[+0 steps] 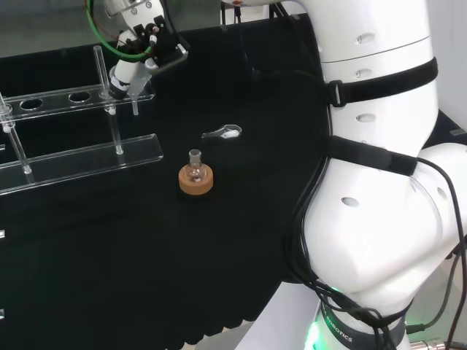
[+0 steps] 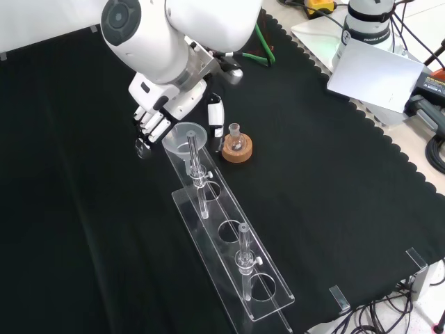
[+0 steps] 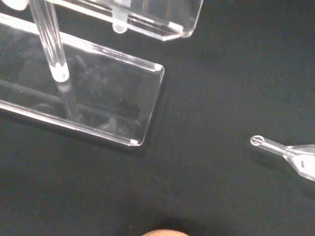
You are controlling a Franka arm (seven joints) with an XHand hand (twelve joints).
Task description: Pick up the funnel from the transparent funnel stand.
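My robot hand (image 2: pixel 154 122) is at the end of the transparent funnel stand (image 2: pixel 233 261), fingers (image 2: pixel 142 132) hanging fairly straight and open, holding nothing; thumb (image 2: pixel 216 117) apart on the other side. One funnel (image 2: pixel 185 138) sits in the stand's end hole, its bowl just beside my fingers, between them and the thumb; contact cannot be judged. Stand: one, with three empty holes counted in the front view beyond the funnel, away from my robot hand. One small flask (image 2: pixel 236 133) on one cork ring (image 2: pixel 237 149), just past my thumb on the table (image 2: pixel 334 181). One clear spoon-like piece (image 1: pixel 222 132) lies on the cloth near my robot hand.
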